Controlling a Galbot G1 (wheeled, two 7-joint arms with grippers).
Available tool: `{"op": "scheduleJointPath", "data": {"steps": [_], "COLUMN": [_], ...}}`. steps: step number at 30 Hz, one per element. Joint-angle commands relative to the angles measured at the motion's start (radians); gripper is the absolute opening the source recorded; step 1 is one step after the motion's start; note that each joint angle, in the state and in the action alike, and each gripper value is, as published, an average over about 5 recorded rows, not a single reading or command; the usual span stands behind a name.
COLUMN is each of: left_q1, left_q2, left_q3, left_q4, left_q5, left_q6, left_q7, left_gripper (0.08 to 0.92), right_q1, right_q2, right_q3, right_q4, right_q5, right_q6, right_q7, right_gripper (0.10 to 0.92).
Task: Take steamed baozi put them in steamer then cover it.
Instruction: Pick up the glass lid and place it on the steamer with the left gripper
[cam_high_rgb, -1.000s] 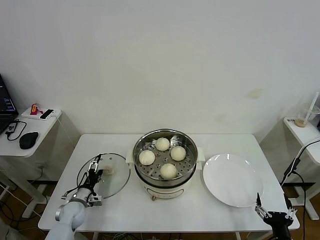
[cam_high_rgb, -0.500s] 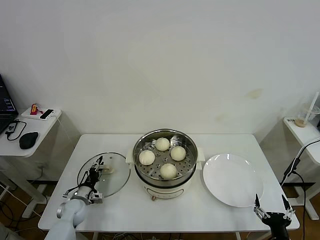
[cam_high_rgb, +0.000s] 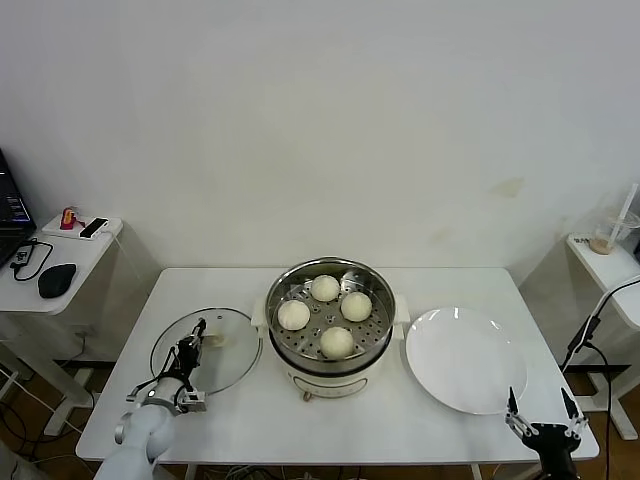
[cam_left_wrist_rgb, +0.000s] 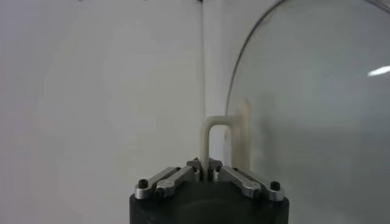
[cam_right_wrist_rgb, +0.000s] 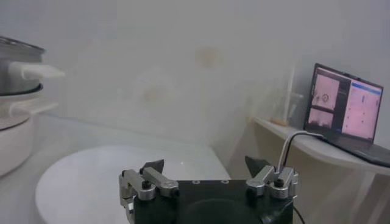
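four baozi (cam_high_rgb: 337, 341) in steamer (cam_high_rgb: 330, 322). covering step: left gripper (cam_high_rgb: 193, 345) clamped on cover (cam_high_rgb: 207, 350) handle, at steamer's 9 o'clock. next: lift, centre it. right gripper (cam_high_rgb: 540, 410) apart, idle.

Bright, even light; hazy wrist views

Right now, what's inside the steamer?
Four buns sit on the holed tray inside the steamer, uncovered. Whatever lies below that tray is hidden.
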Motion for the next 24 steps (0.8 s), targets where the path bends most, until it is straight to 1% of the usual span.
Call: {"op": "scheduleJointPath", "data": {"steps": [1, 6, 17, 20, 24], "left_q1": [0.13, 0.201, 0.3, 0.321, 0.312], "left_q2": [-0.009, 0.018, 0.149, 0.167, 0.188], "left_q3": [-0.09, -0.143, -0.254, -0.252, -0.2], "left_q4": [-0.235, -0.375, -0.593, -0.664, -0.742], "left_q5": [0.011, -0.012, -0.136, -0.143, -0.126], "left_q6": [0.014, 0.034, 0.114, 0.16, 0.215], "left_q7": [-0.043, -0.005, 0.141, 0.188, 0.244], "left_gripper": [0.142, 0.142, 0.142, 0.142, 0.142], "right_q1": [0.003, 0.008, 0.006, 0.007, 0.005], "right_q2": [-0.012, -0.029, -0.042, -0.04, -0.034], "right_q3": [-0.018, -0.038, -0.077, -0.078, -0.089], "right_q4": [0.003, 0.009, 0.015, 0.014, 0.014], "right_q5": [0.001, 0.003, 0.003, -0.006, -0.012], "right_q6": [-0.003, -0.007, -0.013, -0.012, -0.011], "right_q7": [-0.002, -0.005, -0.01, -0.011, -0.017], "right_gripper": [0.823, 0.823, 0.823, 0.823, 0.823]}}
